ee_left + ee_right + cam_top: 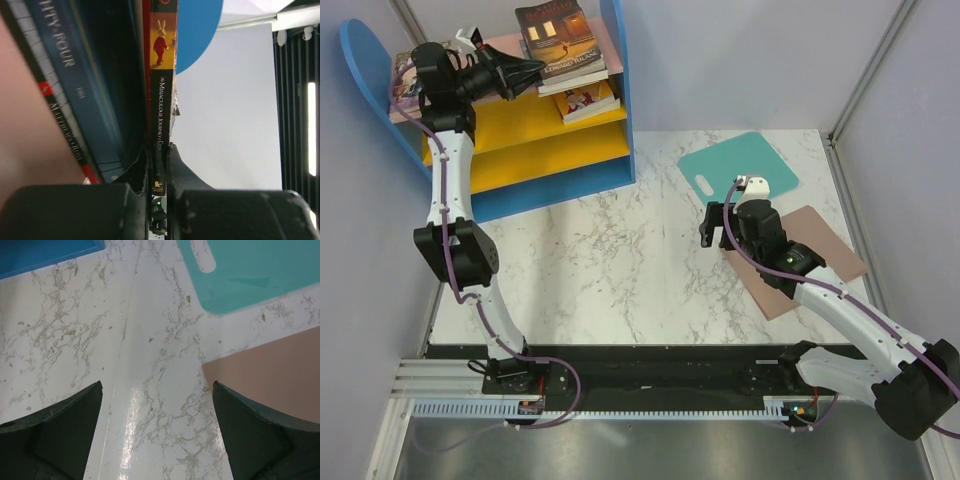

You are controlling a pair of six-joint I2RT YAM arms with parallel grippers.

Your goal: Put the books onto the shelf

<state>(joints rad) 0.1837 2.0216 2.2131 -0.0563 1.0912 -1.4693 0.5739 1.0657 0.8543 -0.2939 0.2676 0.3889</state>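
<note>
The shelf (535, 125) stands at the back left, with blue sides, a pink top board and yellow lower boards. A dark brown-orange book (558, 38) lies on top of a small stack on the pink board. My left gripper (525, 72) is shut on that book's left edge. The left wrist view shows its spine (162, 100) pinched between the fingers of the gripper (160, 160). Beside it lies the navy book (75, 75). Another book (588, 100) rests on the upper yellow board. My right gripper (715, 228) hangs open and empty over the marble table, seen wide open (157, 390) in its wrist view.
A teal mat (738, 165) with a handle hole lies at the back right of the table. A pinkish-brown mat (820, 262) lies under my right arm. More books (405, 85) sit at the shelf's left end beneath my left wrist. The blue rounded side (197, 30) rises beyond the held book.
</note>
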